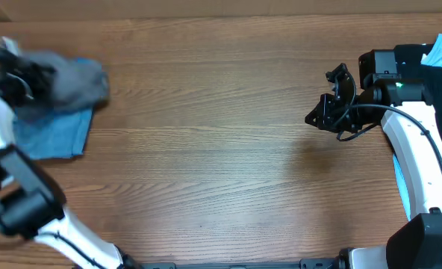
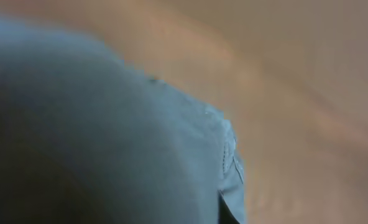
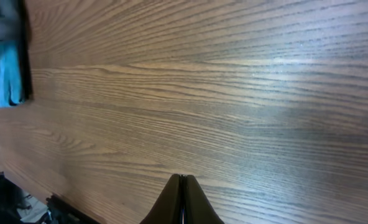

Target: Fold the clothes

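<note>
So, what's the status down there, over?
Right gripper shut, empty. Left gripper holding grey garment, blurred. Garment held up over blue cloth. Nothing blocking.

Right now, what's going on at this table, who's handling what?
The left end effector is holding up a bunched grey garment at the table's far left. That garment hangs partly over a denim-blue garment. The left wrist view shows only blurred fabric. The right end effector hangs shut and empty over the bare wooden table. The grey garment is crumpled, not folded.
</note>
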Robot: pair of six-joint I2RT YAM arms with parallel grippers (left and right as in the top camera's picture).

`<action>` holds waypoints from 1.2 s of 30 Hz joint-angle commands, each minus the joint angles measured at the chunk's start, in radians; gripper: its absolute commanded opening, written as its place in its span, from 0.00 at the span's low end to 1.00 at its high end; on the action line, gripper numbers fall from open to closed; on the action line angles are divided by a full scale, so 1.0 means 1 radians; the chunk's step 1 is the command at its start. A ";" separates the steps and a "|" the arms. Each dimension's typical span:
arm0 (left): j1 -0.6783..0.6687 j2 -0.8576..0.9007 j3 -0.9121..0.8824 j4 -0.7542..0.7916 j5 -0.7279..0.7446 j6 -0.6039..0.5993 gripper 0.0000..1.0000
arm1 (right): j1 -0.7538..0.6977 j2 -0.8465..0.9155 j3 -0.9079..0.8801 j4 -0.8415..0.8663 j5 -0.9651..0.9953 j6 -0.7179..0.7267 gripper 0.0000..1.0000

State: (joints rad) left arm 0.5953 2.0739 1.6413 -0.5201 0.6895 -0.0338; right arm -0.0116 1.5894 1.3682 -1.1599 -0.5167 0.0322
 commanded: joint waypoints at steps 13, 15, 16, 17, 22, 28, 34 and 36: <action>0.073 -0.053 -0.002 -0.560 -0.201 -0.074 0.05 | -0.003 -0.005 0.008 0.033 0.000 -0.041 0.04; 0.075 -0.102 -0.002 -0.584 -0.272 -0.108 0.12 | -0.003 -0.005 0.008 0.032 0.000 -0.041 0.04; 0.074 -0.126 -0.002 -0.576 -0.248 -0.091 0.13 | -0.003 -0.006 0.008 0.032 0.000 -0.042 0.04; 0.074 -0.160 -0.002 -0.548 -0.169 -0.053 0.14 | -0.003 -0.005 0.008 0.032 0.000 -0.049 0.04; 0.072 -0.315 -0.001 -0.418 0.019 0.037 0.04 | -0.003 -0.005 0.008 0.032 0.000 -0.053 0.04; 0.072 -0.391 -0.001 -0.058 0.196 -0.096 0.04 | -0.003 -0.005 0.008 0.032 0.000 -0.064 0.04; 0.025 -0.333 -0.001 0.315 0.081 -0.130 0.04 | -0.003 -0.005 0.008 0.032 0.000 -0.063 0.04; 0.005 -0.290 -0.001 0.440 0.108 -0.214 0.04 | -0.003 -0.005 0.008 0.032 0.000 -0.063 0.04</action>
State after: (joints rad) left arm 0.6334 1.7260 1.6245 -0.2062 0.7883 -0.1509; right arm -0.0116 1.5894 1.3682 -1.1301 -0.5167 -0.0208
